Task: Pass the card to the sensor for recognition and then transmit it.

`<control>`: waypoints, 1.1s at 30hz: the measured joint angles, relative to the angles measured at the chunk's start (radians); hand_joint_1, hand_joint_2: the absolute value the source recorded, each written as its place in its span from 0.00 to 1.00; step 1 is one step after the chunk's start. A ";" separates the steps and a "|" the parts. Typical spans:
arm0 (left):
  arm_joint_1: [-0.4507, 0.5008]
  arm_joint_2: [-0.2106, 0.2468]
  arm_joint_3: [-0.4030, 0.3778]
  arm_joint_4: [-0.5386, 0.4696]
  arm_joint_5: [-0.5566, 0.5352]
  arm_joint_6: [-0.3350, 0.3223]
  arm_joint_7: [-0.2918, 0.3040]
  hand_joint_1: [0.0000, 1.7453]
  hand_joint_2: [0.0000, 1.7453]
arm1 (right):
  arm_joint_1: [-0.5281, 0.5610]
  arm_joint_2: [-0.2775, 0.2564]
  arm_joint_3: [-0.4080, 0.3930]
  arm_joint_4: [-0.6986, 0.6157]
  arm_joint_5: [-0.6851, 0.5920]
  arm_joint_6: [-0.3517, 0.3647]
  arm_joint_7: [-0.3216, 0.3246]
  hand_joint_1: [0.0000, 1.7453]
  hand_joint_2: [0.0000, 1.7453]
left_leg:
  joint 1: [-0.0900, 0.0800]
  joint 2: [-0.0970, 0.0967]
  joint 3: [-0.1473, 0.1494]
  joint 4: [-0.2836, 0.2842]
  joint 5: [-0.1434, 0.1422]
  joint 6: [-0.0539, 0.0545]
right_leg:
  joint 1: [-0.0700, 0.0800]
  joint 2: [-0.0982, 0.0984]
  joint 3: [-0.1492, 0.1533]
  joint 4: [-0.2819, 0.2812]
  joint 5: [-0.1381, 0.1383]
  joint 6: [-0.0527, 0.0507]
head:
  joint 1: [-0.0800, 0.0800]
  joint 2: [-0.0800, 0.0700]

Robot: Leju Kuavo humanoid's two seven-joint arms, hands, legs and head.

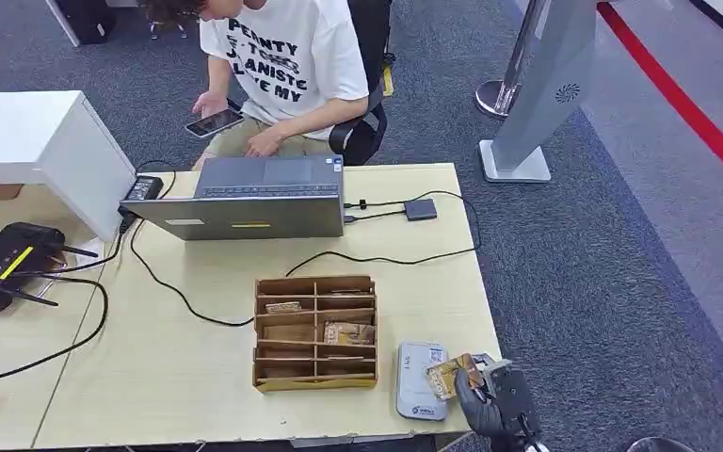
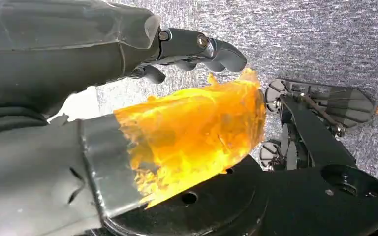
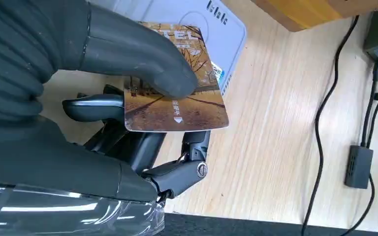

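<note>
One card (image 3: 177, 96) is pinched in the right hand (image 1: 496, 400), thumb (image 3: 142, 61) pressed on its face and darker fingers (image 3: 177, 172) curled beneath; it hovers over the right edge of the grey card sensor (image 1: 418, 377) at the near right corner of the wooden table (image 1: 207, 386). The card's face shows an autumn tree-lined path, partial letters "TEL", small Chinese characters and a white arrow. On the sensor, only fragments of dark lettering can be read. Just left of it sits a wooden compartment organiser (image 1: 315, 331) with more cards. Farther off, a grey laptop (image 1: 249, 200) faces a seated person (image 1: 287, 66) holding a phone (image 1: 213, 122); the T-shirt reads "PEANTY", "ANISTE", "VE MY". The left hand (image 2: 78, 98) hangs over grey carpet (image 2: 300, 39), fingers partly curled, a worn orange covering on the end of its thumb; whether it grips anything I cannot tell.
</note>
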 joint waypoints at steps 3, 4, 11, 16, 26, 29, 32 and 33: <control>0.000 0.000 0.000 0.000 -0.001 -0.003 0.000 0.00 0.00 | -0.002 0.000 0.006 -0.002 0.005 -0.002 0.002 1.00 1.00 | 0.000 0.000 0.000 0.000 0.000 0.000 | 0.000 0.000 0.000 0.000 0.000 0.000 | 0.000 0.000; 0.000 0.000 0.000 0.000 -0.001 -0.003 0.000 0.00 0.00 | -0.003 0.000 0.007 -0.002 0.007 -0.002 0.002 1.00 1.00 | 0.000 0.000 0.000 0.000 0.000 0.000 | 0.000 0.000 0.000 0.000 0.000 0.000 | 0.000 0.000; 0.000 0.000 0.000 0.000 -0.001 -0.005 0.000 0.00 0.00 | -0.004 0.000 0.014 -0.011 0.010 -0.003 0.006 1.00 1.00 | 0.000 0.000 0.000 0.000 0.000 0.000 | 0.000 0.000 0.000 0.000 0.000 0.000 | 0.000 0.000; 0.000 0.000 0.000 0.000 -0.001 -0.006 0.000 0.00 0.00 | -0.005 0.000 0.016 -0.016 0.010 -0.003 0.009 1.00 1.00 | 0.000 0.000 0.000 0.000 0.000 0.000 | 0.000 0.000 0.000 0.000 0.000 0.000 | 0.000 0.000; 0.000 0.000 0.000 0.000 -0.004 -0.008 0.000 0.00 0.00 | -0.007 0.000 0.016 -0.016 0.022 -0.003 0.013 1.00 1.00 | 0.000 0.000 0.000 0.000 0.000 0.000 | 0.000 0.000 0.000 0.000 0.000 0.000 | 0.000 0.000; 0.000 0.000 0.000 0.000 -0.005 -0.008 0.000 0.00 0.00 | -0.007 0.000 0.017 -0.016 0.023 -0.003 0.014 1.00 1.00 | 0.000 0.000 0.000 0.000 0.000 0.000 | 0.000 0.000 0.000 0.000 0.000 0.000 | 0.000 0.000; 0.000 0.000 0.000 0.000 -0.009 -0.008 0.000 0.00 0.00 | -0.011 0.000 0.019 -0.015 0.031 -0.003 0.017 1.00 1.00 | 0.000 0.000 0.000 0.000 0.000 0.000 | 0.000 0.000 0.000 0.000 0.000 0.000 | 0.000 0.000; 0.000 0.000 0.000 0.000 -0.010 -0.008 0.000 0.00 0.00 | -0.012 0.000 0.021 -0.015 0.033 -0.003 0.019 1.00 1.00 | 0.000 0.000 0.000 0.000 0.000 0.000 | 0.000 0.000 0.000 0.000 0.000 0.000 | 0.000 0.000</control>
